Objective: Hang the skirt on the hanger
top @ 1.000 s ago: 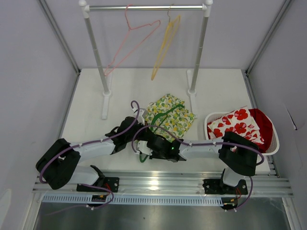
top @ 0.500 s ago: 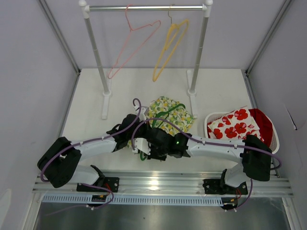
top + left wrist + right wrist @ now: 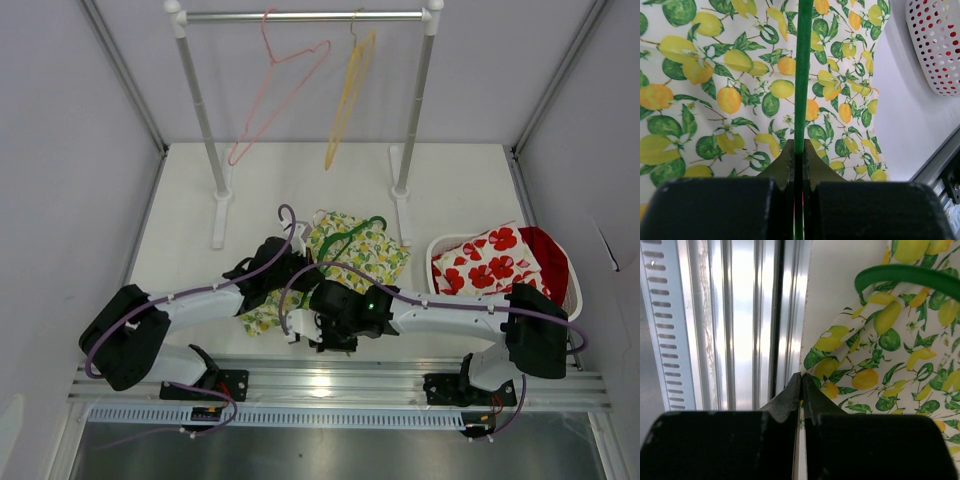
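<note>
Roughly midway, I judge: the left gripper [image 3: 799,156] clamps the hanger [image 3: 803,75] lying across the skirt [image 3: 715,100], the right gripper [image 3: 801,379] pinches the skirt's 7 o'clock corner, and hanging is not yet done.

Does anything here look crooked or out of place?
The pink hanger and the yellow hanger hang askew on the rail, tilted sideways rather than straight down. Nothing looks spilled or broken.
</note>
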